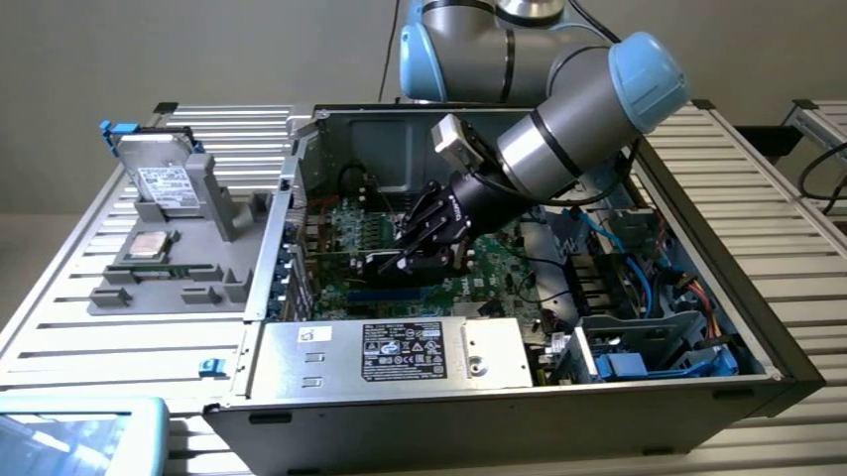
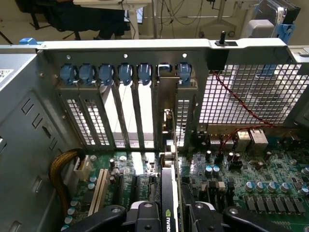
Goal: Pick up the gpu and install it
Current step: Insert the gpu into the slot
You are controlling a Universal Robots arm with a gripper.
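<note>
My gripper (image 1: pixel 421 253) reaches down into the open computer case (image 1: pixel 688 208), low over the green motherboard (image 1: pixel 510 260). It is shut on the gpu (image 2: pixel 168 195), which stands on edge between the two black fingers (image 2: pixel 145 215). The card's silver bracket (image 2: pixel 166 126) stands upright against the case's rear slot panel (image 2: pixel 130 111), beside an uncovered slot opening. In the exterior view the gpu (image 1: pixel 391 266) shows as a dark block under the fingers, at or just above the board's expansion slots. Whether the card is seated in a slot is hidden.
A silver power supply (image 1: pixel 397 352) lies along the case's near side. Drive cages and blue cables (image 1: pixel 662 347) fill the exterior view's right. Outside the case, a grey tray (image 1: pixel 185 268) holds a hard drive (image 1: pixel 166 183) and a chip. Blue slot clips (image 2: pixel 106 73) line the rear panel.
</note>
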